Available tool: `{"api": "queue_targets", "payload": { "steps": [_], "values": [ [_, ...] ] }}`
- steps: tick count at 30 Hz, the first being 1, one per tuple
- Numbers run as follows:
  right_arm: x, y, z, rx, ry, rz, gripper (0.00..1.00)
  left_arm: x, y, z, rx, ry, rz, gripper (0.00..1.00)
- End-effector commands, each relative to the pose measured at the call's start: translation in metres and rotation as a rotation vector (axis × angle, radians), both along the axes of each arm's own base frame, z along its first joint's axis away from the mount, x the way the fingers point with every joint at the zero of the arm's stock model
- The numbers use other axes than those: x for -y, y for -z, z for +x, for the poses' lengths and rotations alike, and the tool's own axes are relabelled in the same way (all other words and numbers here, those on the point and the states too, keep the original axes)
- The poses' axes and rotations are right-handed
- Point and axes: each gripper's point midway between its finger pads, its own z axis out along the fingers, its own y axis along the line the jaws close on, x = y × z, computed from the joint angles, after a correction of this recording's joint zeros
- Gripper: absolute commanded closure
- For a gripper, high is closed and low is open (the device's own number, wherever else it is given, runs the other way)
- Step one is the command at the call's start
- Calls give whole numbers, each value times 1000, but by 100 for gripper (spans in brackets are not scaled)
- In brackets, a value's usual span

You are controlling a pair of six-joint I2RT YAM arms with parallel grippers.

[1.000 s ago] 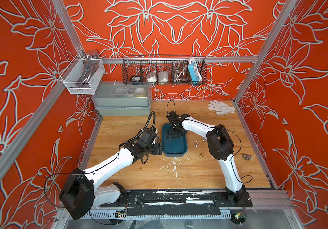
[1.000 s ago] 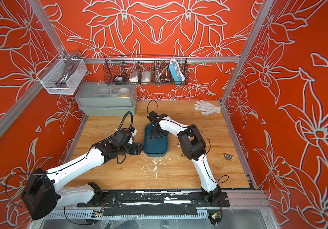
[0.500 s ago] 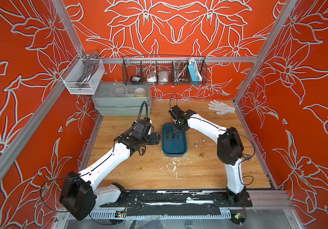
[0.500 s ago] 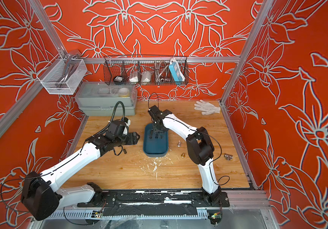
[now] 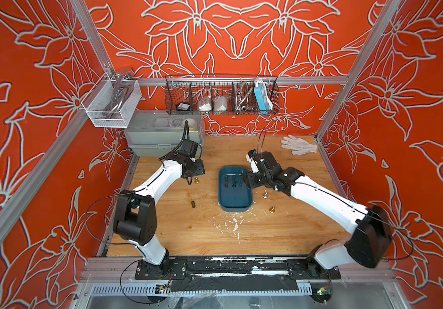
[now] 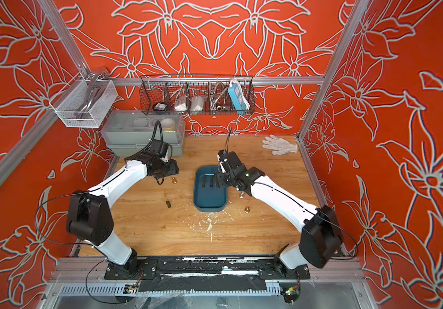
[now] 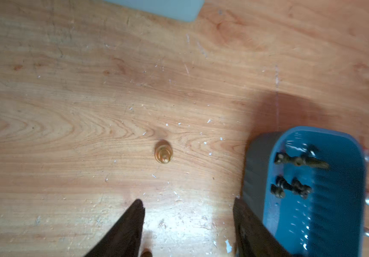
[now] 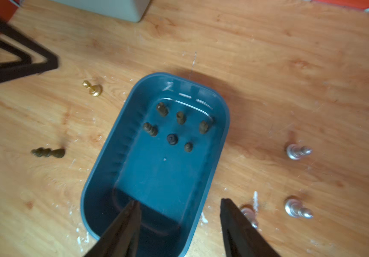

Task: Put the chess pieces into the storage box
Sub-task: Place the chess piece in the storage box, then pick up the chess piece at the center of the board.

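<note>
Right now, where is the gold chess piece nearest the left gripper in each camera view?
Top view: gold piece on wood beside left gripper, apart from blue box.
Top view: piece, same spot.
Left wrist: piece upright ahead of gripper, box alongside.
Right wrist: piece on wood outside box, near left gripper.
Shared landmark: the blue box.

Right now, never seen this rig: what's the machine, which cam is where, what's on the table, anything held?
Two white robot arms at a wooden table, each with a two-finger gripper. Two pictures look down from overhead; two come from wrist cameras. The left gripper and right gripper are open, holding nothing. The blue storage box holds six dark chess pieces. Loose on the table: a gold piece near the left gripper, a dark piece lying down, three silver pieces and a second gold piece beside the box.
</note>
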Motion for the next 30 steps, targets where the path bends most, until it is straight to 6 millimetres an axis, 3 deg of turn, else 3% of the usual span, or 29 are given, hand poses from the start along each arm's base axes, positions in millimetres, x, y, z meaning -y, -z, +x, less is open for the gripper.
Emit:
{"api": "queue_targets", "payload": {
  "steps": [1, 5, 10, 15, 24, 27, 30],
  "values": [
    [-26, -4, -7, 72, -122, 142, 36, -3, 15, -2, -80, 18, 37, 40],
    [-40, 13, -25, 54, -214, 206, 36, -5, 35, 5, -141, 17, 75, 44],
    [-49, 31, -33, 67, -270, 183, 36, -11, 55, 12, -184, 13, 131, 47],
    [-53, 34, -39, 95, -291, 181, 36, -17, 68, 18, -209, 15, 180, 55],
    [-37, 42, -30, 133, -236, 93, 35, -13, 86, 21, -248, 32, 170, 65],
    [-37, 46, -30, 121, -234, 85, 35, -15, 90, 21, -255, 33, 181, 72],
    [-39, 50, -29, 105, -236, 82, 35, -15, 91, 21, -257, 32, 180, 73]
  ]
}}
